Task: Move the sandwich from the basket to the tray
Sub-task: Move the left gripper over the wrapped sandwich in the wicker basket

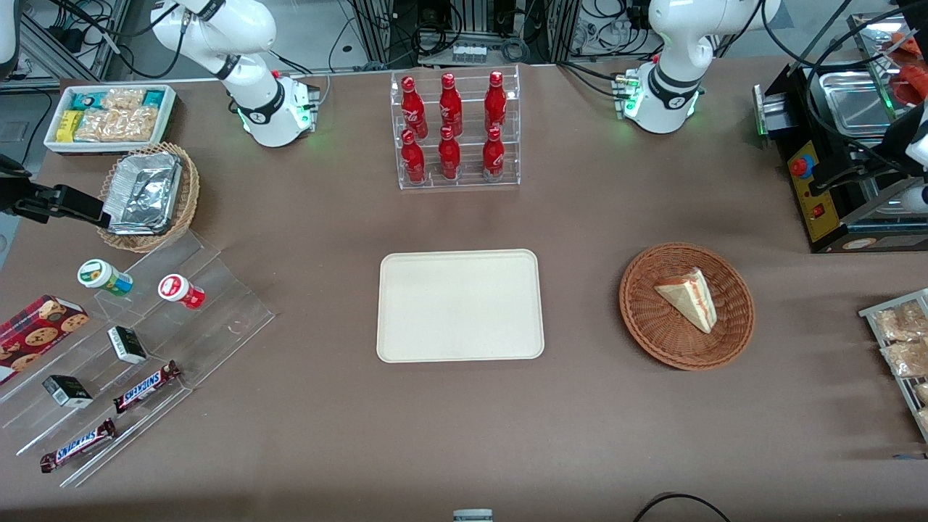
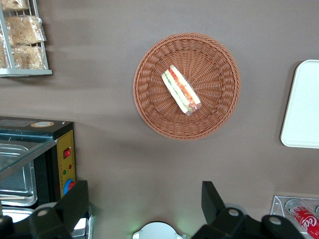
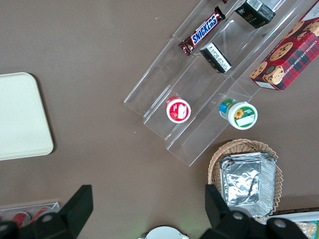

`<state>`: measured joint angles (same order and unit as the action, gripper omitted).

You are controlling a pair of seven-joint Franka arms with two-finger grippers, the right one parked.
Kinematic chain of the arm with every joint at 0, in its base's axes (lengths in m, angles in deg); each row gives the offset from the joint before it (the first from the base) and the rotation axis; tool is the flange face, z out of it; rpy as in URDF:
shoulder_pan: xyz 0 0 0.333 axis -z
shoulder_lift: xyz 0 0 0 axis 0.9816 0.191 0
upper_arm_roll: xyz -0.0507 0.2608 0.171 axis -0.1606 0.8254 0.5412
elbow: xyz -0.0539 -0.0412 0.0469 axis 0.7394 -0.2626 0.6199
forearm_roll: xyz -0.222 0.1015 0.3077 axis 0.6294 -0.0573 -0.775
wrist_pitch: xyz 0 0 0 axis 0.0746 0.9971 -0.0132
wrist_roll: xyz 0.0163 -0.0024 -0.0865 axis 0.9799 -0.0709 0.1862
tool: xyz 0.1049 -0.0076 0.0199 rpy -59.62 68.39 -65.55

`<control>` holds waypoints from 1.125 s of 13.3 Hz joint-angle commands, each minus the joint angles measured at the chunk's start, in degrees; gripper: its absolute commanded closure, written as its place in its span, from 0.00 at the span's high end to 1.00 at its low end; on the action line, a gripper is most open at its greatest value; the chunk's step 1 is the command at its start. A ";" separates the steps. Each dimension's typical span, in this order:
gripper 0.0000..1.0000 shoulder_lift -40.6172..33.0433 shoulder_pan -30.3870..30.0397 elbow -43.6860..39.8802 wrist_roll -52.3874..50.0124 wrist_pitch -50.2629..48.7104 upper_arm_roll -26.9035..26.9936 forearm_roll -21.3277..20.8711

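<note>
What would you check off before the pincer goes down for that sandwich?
1. Triangular white-bread sandwich lies in the round reddish-brown wicker basket: ok.
2. Nothing covers the sandwich: ok.
3. Left arm's pincer open, raised above the table beside the basket: ok.
4. Pincer directly over the sandwich: not ok.
5. Flat cream rectangular tray has bare room: ok.
6. Brown table between basket and tray unobstructed: ok.
</note>
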<state>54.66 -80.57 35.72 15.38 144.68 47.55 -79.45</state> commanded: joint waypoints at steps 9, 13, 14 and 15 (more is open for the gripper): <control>1.00 7.50 4.56 7.36 -21.60 13.86 -0.06 -0.96; 1.00 3.90 6.41 21.07 -34.61 28.97 0.12 1.41; 1.00 3.28 6.50 24.94 -36.46 33.97 0.12 1.41; 1.00 3.10 6.50 28.03 -38.39 38.38 0.12 1.41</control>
<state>61.39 -74.36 55.51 -19.20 175.79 47.34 -78.67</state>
